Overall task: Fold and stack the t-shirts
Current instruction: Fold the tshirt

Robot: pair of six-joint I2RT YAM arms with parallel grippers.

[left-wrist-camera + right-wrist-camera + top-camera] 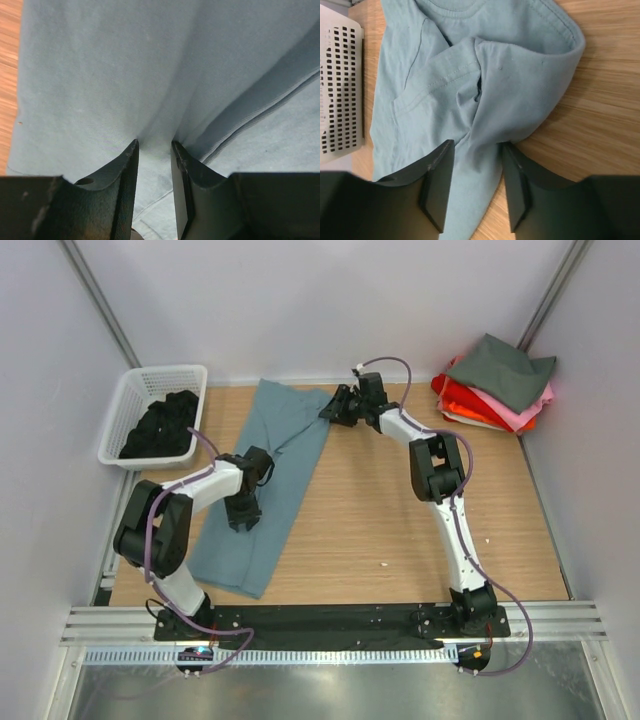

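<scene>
The dusty blue-grey t-shirt (290, 430) is spread flat on the worktop (420, 530), left of the middle. Its long axis runs at a slant from the far edge, beside the white basket (125, 410), down towards the near left. In the right wrist view its ribbed collar (452, 7) is seen at the far end, so the hem points to the near side. The cloth is plain, soft and matte. It is folded lengthwise into a narrow strip, with stitched seams showing and a few shallow creases.

The left end effector (243, 515) is set down on the middle of the strip, about midway between its long edges. In its own camera the fingers (131, 165) are drawn close together, and the t-shirt (125, 65) lies beneath them, not yet pinched.

The right end effector (333, 410) is placed at the far right corner of the t-shirt. In its view a bunched, turned-over flap of the t-shirt (520, 85) lies between the open fingers (437, 175), with bare wood to the right.

Other t-shirts are found well apart from both. A folded pile (495, 390) lies in the far right corner, dark grey on top, then pink, red and orange below. Black cloth (160, 430) is heaped inside the basket.
</scene>
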